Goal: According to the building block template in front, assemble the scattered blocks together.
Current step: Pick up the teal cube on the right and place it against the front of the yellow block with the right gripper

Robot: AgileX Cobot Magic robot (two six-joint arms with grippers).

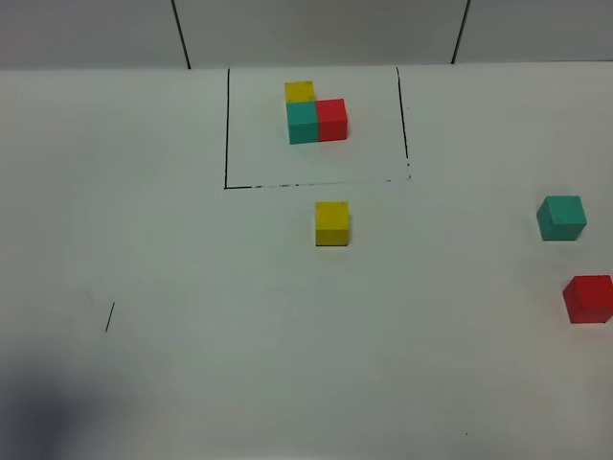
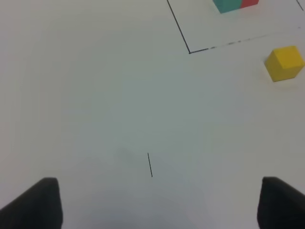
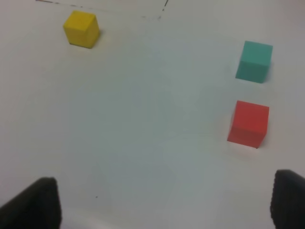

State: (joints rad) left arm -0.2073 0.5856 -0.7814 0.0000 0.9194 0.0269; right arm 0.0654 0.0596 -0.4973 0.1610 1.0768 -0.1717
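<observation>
Left gripper [image 2: 162,202] and right gripper [image 3: 164,200] stand apart, empty. Yellow block [image 1: 331,222] lies just outside the template [image 1: 316,117]; teal block [image 1: 561,217] and red block [image 1: 588,298] sit well right. Expect light, rigid cubes: clamp opposite flat faces

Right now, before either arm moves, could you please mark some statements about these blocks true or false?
1. The loose yellow cube lies outside the black outline. True.
2. The loose teal cube touches the loose red cube. False: a gap separates them.
3. The corner of the template's L is red. False: the template's teal cube is the corner.
4. Both of those loose cubes lie right of the loose yellow cube in the high view. True.
5. A cube is held in the jaws. False: both pairs stand open, empty.
</observation>
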